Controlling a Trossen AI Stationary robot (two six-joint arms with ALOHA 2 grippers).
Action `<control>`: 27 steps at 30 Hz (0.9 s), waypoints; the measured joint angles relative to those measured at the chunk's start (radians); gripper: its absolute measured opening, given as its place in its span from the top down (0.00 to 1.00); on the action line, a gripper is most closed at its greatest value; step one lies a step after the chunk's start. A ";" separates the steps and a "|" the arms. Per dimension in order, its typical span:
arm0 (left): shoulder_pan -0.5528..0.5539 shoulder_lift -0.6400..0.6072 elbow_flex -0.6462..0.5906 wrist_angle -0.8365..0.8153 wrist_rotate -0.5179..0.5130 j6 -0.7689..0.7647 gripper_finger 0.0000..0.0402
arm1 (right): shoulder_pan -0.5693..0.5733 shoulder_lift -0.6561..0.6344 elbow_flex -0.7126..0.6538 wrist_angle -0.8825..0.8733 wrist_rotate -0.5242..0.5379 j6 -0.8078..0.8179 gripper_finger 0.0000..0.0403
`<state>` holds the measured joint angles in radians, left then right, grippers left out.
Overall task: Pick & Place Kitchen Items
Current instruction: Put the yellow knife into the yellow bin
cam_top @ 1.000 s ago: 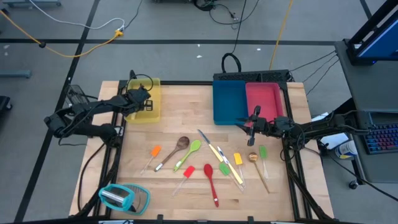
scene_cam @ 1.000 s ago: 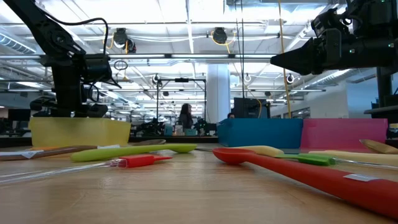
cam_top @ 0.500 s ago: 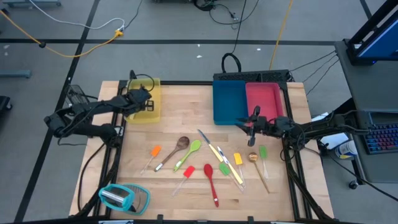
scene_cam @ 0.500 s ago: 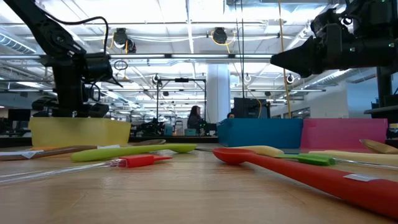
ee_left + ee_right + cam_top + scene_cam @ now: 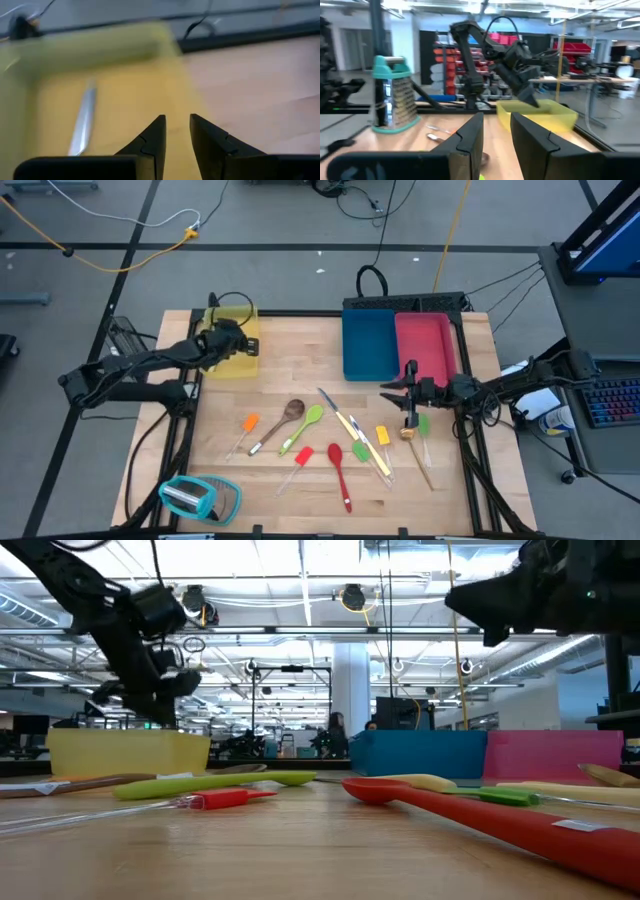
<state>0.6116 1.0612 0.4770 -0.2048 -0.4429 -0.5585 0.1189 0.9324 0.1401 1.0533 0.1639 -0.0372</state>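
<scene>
Wooden desk carrying scattered utensils at centre frame, left hand hovering narrowly parted over upper-left yellow tray, right hand hanging empty, narrowly parted, centre right.

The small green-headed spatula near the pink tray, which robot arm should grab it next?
The right arm, probably. Its gripper hangs above and to the left of the small green-headed spatula, fingers nearly closed and empty. The left gripper is far across the wooden table, over the yellow rectangular tray.
</scene>
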 joint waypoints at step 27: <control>-0.259 -0.169 0.002 0.361 0.207 0.245 0.77 | 0.106 0.482 0.633 -0.838 0.229 0.258 0.77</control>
<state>0.3527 0.8921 0.4786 0.1557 -0.2363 -0.3131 0.2249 1.4147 0.7727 0.2150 0.3927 0.2210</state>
